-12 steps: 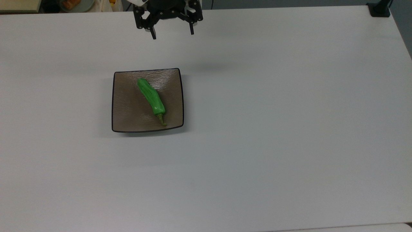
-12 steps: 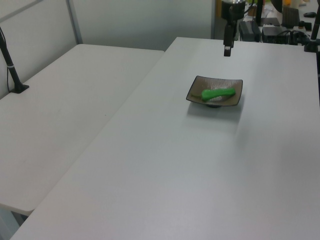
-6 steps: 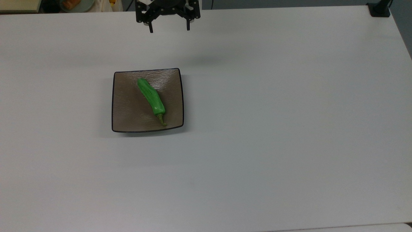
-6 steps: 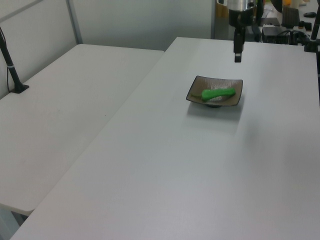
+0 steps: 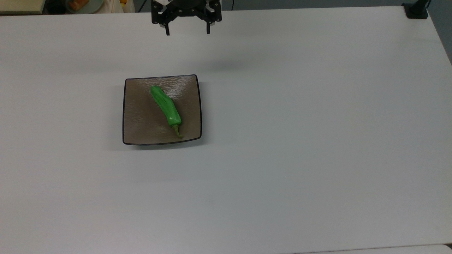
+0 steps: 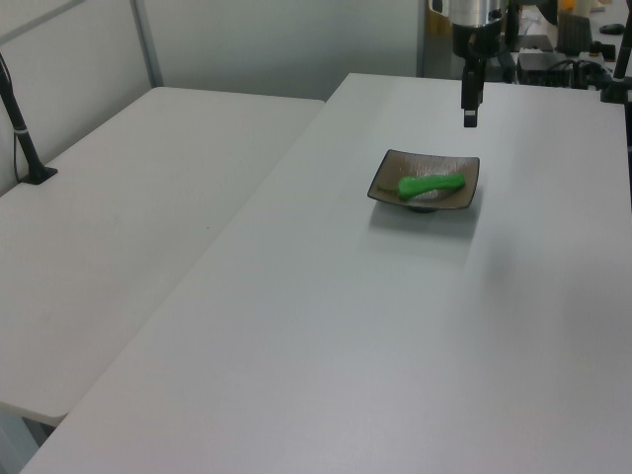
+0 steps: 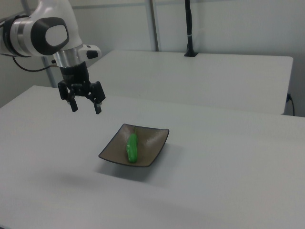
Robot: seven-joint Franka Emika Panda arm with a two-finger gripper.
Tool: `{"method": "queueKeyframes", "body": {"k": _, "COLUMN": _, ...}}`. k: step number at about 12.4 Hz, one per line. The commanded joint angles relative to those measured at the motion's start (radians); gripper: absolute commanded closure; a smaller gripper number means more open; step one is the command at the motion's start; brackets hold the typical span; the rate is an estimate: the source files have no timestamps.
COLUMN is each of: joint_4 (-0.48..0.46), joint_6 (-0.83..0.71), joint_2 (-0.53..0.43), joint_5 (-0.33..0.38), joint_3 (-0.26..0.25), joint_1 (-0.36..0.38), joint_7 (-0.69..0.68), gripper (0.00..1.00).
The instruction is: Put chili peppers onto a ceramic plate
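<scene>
Here, in the right view, the white Panda arm (image 7: 40,28) stands at the far left, bent over the white table (image 7: 228,181), and its black gripper (image 7: 86,108) hangs in the air with its two fingers spread wide and nothing between them. To the right view's right of it, and lower, sits the square brown ceramic plate (image 7: 151,143) with its thin black rim, flat on the table and well apart from the gripper. The green chili pepper (image 7: 132,147) lies inside the plate, resting on its shallow surface with its length running roughly toward the camera. Further right in the right view, a second white table (image 7: 214,76) stands behind the first, with a black post (image 7: 189,28) rising from its far edge. In the top view, the plate (image 5: 141,120) lies left of the table's middle, and the pepper (image 5: 166,106) crosses it on a diagonal, blunt tip toward the upper left and olive stem (image 5: 177,131) toward the plate's lower right corner, all of it within the rim. The gripper (image 5: 187,33) shows at the top edge, above the plate and slightly to the right, its jaws released. In the left view, a neighbouring table (image 6: 118,217) fills the left side, the plate (image 6: 390,178) with the pepper (image 6: 431,184) sits right of centre, and the gripper (image 6: 470,119) hangs just above and behind the plate.
</scene>
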Motion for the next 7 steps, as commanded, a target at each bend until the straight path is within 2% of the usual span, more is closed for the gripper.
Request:
{"method": "queueKeyframes", "body": {"k": 1, "joint_4": -0.04, "joint_6": 0.028, "joint_2": -0.034, "joint_5": -0.002, "joint_3": 0.008, "joint_1": -0.003, "joint_7": 0.044, "gripper": 0.0}}
{"method": "queueKeyframes", "body": {"k": 4, "joint_4": -0.039, "joint_6": 0.069, "joint_2": -0.034, "joint_5": 0.041, "joint_3": 0.008, "joint_1": -0.009, "joint_7": 0.099, "gripper": 0.0}}
{"method": "queueKeyframes", "body": {"k": 7, "joint_4": -0.04, "joint_6": 0.087, "joint_2": -0.034, "joint_5": 0.041, "joint_3": 0.008, "joint_1": -0.01, "joint_7": 0.115, "gripper": 0.0}}
